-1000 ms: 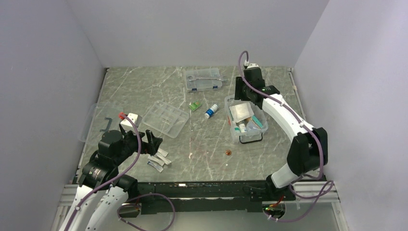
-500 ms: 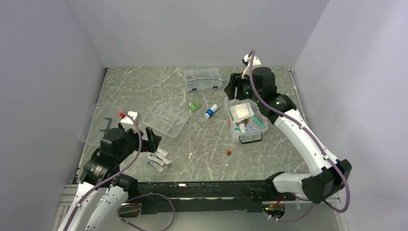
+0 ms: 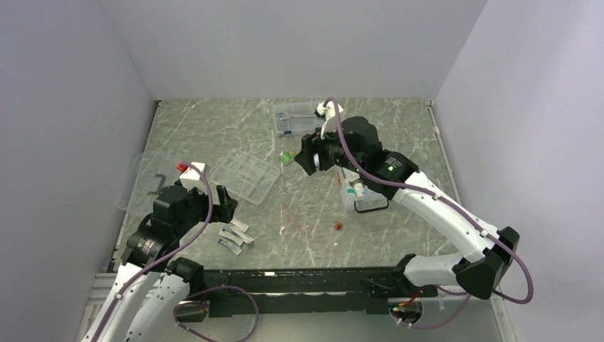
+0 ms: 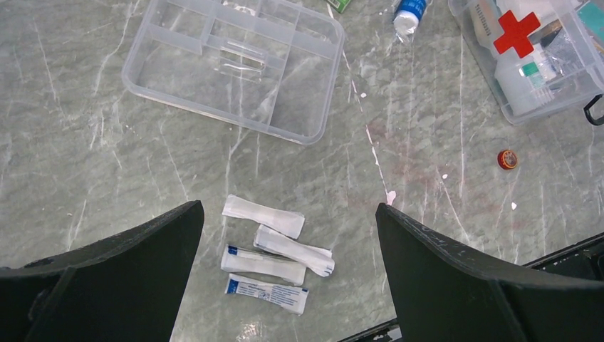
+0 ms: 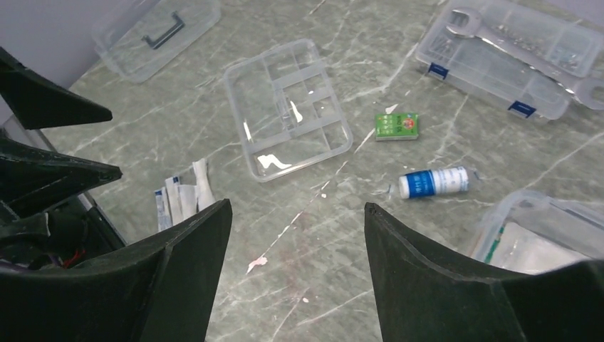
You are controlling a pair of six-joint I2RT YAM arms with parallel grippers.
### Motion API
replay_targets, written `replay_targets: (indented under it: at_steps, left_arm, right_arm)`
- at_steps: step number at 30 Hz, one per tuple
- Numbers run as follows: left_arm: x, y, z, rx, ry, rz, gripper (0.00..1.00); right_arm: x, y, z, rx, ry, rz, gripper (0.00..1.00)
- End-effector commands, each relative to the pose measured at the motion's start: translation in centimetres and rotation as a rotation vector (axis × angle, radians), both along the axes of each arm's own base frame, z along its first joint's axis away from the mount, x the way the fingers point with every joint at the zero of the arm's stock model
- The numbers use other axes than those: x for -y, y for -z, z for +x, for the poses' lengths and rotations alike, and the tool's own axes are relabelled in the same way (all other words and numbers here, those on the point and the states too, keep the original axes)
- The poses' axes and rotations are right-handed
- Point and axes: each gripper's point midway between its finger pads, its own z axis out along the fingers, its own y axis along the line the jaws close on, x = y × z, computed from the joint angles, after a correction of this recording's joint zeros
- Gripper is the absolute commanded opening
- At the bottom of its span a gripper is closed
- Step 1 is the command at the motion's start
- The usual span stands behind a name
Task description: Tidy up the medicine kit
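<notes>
My left wrist view shows the red cross (image 4: 516,32) on the box (image 4: 552,105); the top view doesn't. Left gripper (image 4: 286,210) and right gripper (image 5: 296,206) both gape empty. Packets (image 4: 274,249) lie under the left one, box well off to its right.

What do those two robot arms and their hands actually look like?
The left arm and right arm have white shells, black joints and a looping purple cable. The left hand and right hand each have two black wedge-shaped fingers.

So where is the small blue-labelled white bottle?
The bottle lies on its side right of centre in the right wrist view, between the green packet and the clear box.
</notes>
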Motion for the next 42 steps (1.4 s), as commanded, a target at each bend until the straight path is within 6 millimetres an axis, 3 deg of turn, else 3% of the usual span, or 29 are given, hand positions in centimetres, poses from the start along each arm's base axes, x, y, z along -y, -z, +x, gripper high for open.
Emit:
replay_targets:
  at_steps: [1,3,5,6,12,18,23,29,36,42]
  left_arm:
    - [-0.2,-1.4,0.5,0.019,-0.022,-0.005,0.99]
    - [-0.5,-1.2,0.7,0.012,-0.042,0.007,0.99]
    - [-0.6,-1.0,0.8,0.005,-0.044,0.014,0.99]
    - [-0.6,-0.9,0.8,0.001,-0.044,0.016,0.99]
    - [-0.3,-0.7,0.9,-0.008,-0.031,0.015,0.99]
    - [0.1,-0.4,1.0,-0.021,-0.016,0.015,0.99]
    - [0.2,0.1,1.2,-0.047,-0.012,0.023,0.99]
    - [0.2,0.2,1.1,-0.055,-0.009,0.025,0.99]
    - [0.5,-0.1,0.9,-0.037,0.007,0.014,0.99]
    - [0.7,0.0,0.9,-0.044,0.021,0.010,0.98]
  right_arm:
    - [-1.4,0.5,0.9,0.005,-0.007,0.014,0.74]
    - [-1.5,1.2,1.7,-0.009,0.029,0.006,0.83]
    - [-1.7,2.4,2.8,-0.034,0.074,-0.008,0.99]
    - [-1.9,2.7,3.2,-0.044,0.096,-0.009,1.00]
    - [-2.0,4.7,6.0,-0.152,0.258,-0.004,1.00]
    - [-3.6,6.7,7.2,-0.222,0.220,-0.029,1.00]
    - [-3.8,10.5,9.1,-0.344,0.360,-0.101,0.93]
    - [-4.7,14.3,9.9,-0.469,0.479,-0.063,0.87]
    - [-3.6,15.7,10.9,-0.492,0.679,0.031,0.82]
    - [-1.8,17.4,11.8,-0.511,0.876,-0.007,0.82]
